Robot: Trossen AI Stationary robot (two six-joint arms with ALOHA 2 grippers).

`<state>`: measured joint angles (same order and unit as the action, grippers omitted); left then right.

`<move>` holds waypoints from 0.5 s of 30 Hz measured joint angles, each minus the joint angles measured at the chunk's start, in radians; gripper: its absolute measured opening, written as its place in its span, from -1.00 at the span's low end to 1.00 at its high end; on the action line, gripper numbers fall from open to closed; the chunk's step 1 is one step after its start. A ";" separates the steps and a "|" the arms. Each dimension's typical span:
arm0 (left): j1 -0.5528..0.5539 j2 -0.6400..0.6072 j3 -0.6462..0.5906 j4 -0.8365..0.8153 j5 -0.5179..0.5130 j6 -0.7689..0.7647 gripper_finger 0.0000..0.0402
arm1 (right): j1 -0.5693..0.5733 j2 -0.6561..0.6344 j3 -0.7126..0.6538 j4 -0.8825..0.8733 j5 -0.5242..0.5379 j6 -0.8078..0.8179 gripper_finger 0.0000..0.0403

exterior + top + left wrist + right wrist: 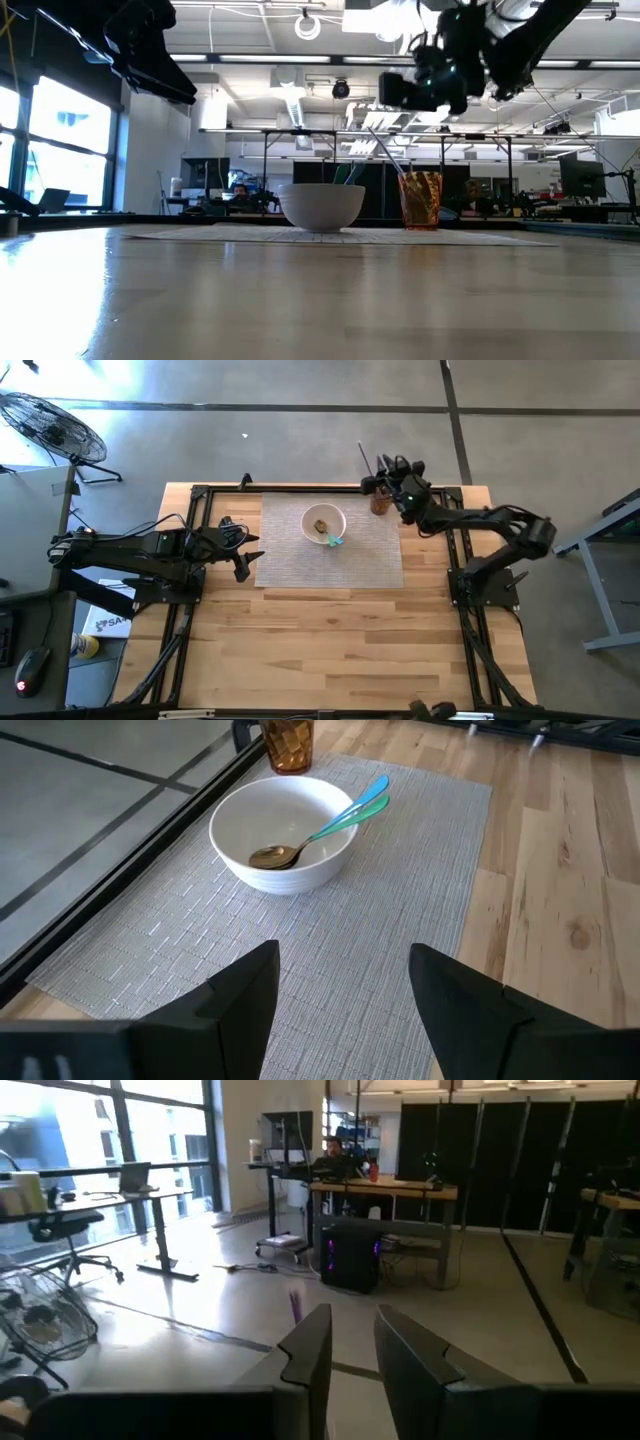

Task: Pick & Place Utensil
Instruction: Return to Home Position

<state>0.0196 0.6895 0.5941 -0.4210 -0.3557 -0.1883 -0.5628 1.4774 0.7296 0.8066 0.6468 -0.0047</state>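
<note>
The near part of the pale plank-topped wooden bench (330, 650) is seen as bare boards. Farther in, at the left, the left gripper (243, 556) is held raised above the left edge of a grey woven rectangular placemat (300, 565). Its fingers (245, 992) are spread wide with nothing between them.

A round glossy white bowl (324, 523) is set on the far half of the mat. Two utensils are lodged in it with their heads down inside: a spoon with a green plastic handle (352, 816) and a spoon with a blue plastic handle (372, 790). The handles are laid side by side, with their long axes pointing up over the rim to the near right.

Just right of the bowl and farther off, at the mat's far right corner, a brown translucent faceted cup (421, 200) is stood upright. A thin violet straw (366, 460) is held in it, slanted up towards the far left.

The right gripper (382, 478) is held in the air over the cup. Its fingers (310, 1342) are parted by a narrow gap, and nothing is gripped.
</note>
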 joint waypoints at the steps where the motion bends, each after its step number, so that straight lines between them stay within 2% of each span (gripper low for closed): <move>1: 0.000 0.000 0.000 0.000 0.000 0.000 0.10 | 0.013 -0.033 0.000 -0.022 0.000 -0.007 -0.64; 4: 0.000 0.000 0.000 0.000 0.000 0.000 0.10 | 0.064 -0.132 0.000 -0.099 -0.001 -0.026 -0.63; 7: 0.000 0.000 0.000 0.000 0.000 0.000 0.10 | 0.128 -0.229 0.000 -0.197 -0.050 -0.008 -0.63; 15: 0.000 0.000 0.000 0.000 0.000 0.000 0.10 | 0.319 -0.379 0.000 -0.449 -0.299 0.148 -0.63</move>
<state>0.0196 0.6895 0.5941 -0.4213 -0.3557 -0.1883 -0.2438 1.0981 0.7300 0.3577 0.3479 0.1430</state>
